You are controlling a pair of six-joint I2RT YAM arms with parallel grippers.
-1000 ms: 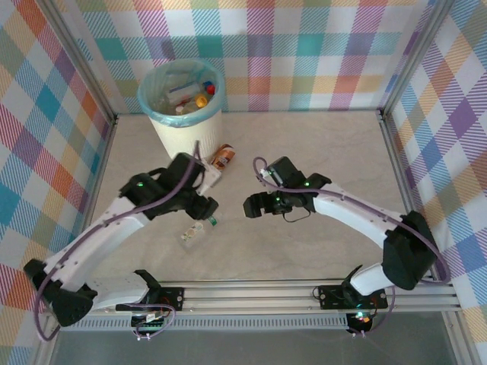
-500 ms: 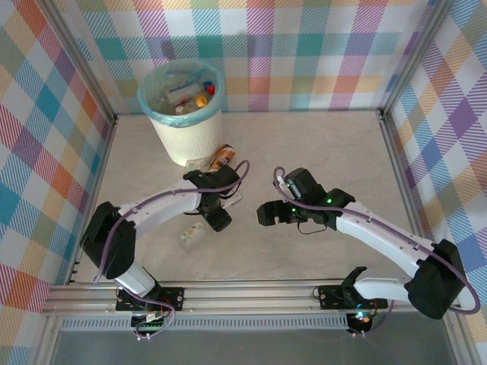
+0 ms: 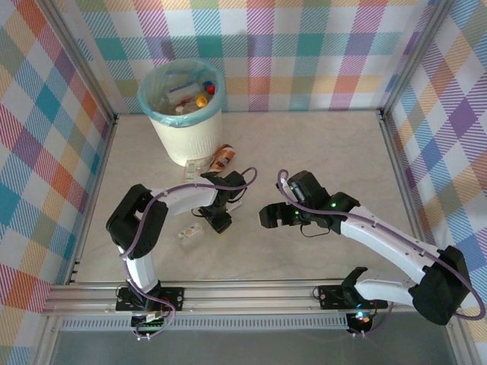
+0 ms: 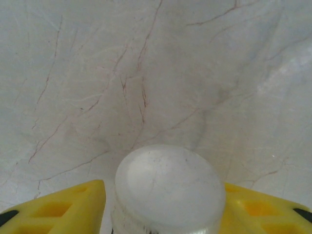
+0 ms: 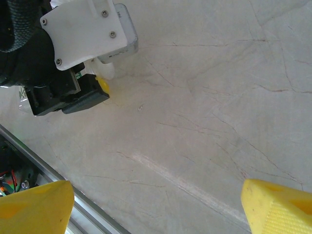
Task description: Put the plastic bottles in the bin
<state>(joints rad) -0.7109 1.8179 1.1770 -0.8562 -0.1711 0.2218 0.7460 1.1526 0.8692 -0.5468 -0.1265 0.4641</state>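
**Securing the White-Capped Bottle Before the Lift**

Jaw state. My left gripper (image 4: 163, 197) stands narrow, one yellow finger on each side of a white cap (image 4: 168, 180) on a bottle. The right-hand finger looks to be touching the cap. A thin gap may remain on the other side, so I cannot tell whether the grip is complete. My right gripper (image 5: 161, 209) is wide apart with only bare table (image 5: 204, 97) between its fingers.

Procedure.
1. Bring both left pads firmly onto the cap or neck before raising the arm.
2. Lift straight up and check that the bottle hangs steady.
3. Carry it to the bin (image 3: 186, 137) at the far left of the table and let go above the rim.
4. Keep the right arm back, because the two grippers are near each other.

View notes. The left wrist view gives the cap and finger contact, but not the bottle body. The overhead view gives the route. It shows bottles already in the bin (image 3: 199, 97), an orange-labelled bottle (image 3: 222, 157) lying beside the bin, and a clear bottle (image 3: 190, 233) lying near my left arm.
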